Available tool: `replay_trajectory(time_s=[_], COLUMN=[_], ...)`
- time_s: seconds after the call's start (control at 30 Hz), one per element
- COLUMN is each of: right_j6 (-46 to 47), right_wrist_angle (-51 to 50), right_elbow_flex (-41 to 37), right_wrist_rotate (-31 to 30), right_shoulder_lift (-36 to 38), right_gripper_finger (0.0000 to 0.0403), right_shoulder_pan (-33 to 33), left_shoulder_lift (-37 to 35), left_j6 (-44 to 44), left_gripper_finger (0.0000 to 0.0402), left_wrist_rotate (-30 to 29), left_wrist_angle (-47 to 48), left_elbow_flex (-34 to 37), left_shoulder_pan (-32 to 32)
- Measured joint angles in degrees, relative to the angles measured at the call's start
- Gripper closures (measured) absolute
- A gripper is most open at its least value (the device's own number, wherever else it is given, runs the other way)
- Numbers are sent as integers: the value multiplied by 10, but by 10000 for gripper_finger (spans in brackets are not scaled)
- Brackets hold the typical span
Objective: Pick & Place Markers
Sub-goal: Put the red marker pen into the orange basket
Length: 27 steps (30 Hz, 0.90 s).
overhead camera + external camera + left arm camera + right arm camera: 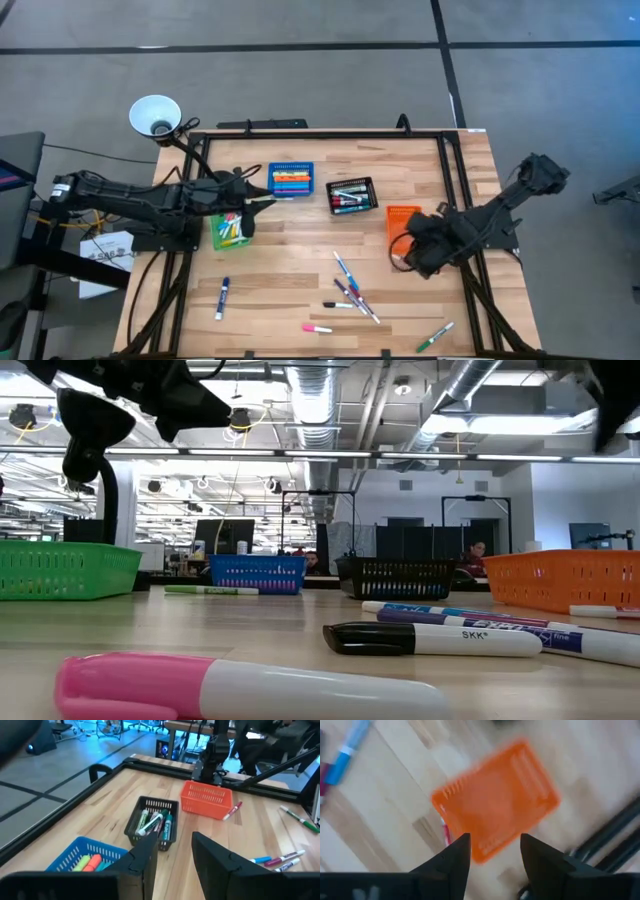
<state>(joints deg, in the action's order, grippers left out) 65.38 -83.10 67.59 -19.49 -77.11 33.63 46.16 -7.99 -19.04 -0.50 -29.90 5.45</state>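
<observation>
Left claw (262,203): hovers over the counter between the green bin (232,231) and the blue bin (291,180), its fingers (145,862) parted by a narrow gap, nothing between them.
Right claw (492,851): up above the orange bin (495,812), fingers apart, nothing gripped.
Markers (350,292): a loose cluster lies on the near half of the wooden counter (290,270); a blue-capped one (221,297) lies off on its own, a pink one (317,327) and a green one (435,336) near the front edge.
Red marker (232,811): on the counter just beside the orange bin.
Black bin (351,195): holds several markers.
</observation>
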Motion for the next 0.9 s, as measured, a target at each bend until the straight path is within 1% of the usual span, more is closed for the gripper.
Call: replay_trajectory(time_s=[0.03,0.1,0.2,0.3,0.43,0.53,0.7,0.9], right_j6=[36,93,99,96,102,101,91,49], right_wrist_angle=[22,100,204,250,251,254,251,258], right_elbow_flex=[-34,-93,-164,-202,-210,-210,-210,-210], right_wrist_rotate=[21,61,99,123,182,235,240,249], right_shoulder_lift=[15,37,44,29,-10,-41,-92,-151], right_gripper_finger=[239,238,227,209,185,176,177,182], right_shoulder_pan=[4,10,23,27,22,22,30,19], left_shoulder_lift=[2,4,10,16,21,20,20,20], left_j6=[-2,-12,-13,-15,-15,-15,-15,-15], left_gripper_finger=[284,284,284,284,284,284,284,284], left_wrist_rotate=[1,8,15,15,15,15,15,15], left_wrist_angle=[-2,1,1,0,1,0,0,0], left_elbow_flex=[0,0,0,0,0,0,0,0], left_shoulder_pan=[0,0,0,0,0,0,0,1])
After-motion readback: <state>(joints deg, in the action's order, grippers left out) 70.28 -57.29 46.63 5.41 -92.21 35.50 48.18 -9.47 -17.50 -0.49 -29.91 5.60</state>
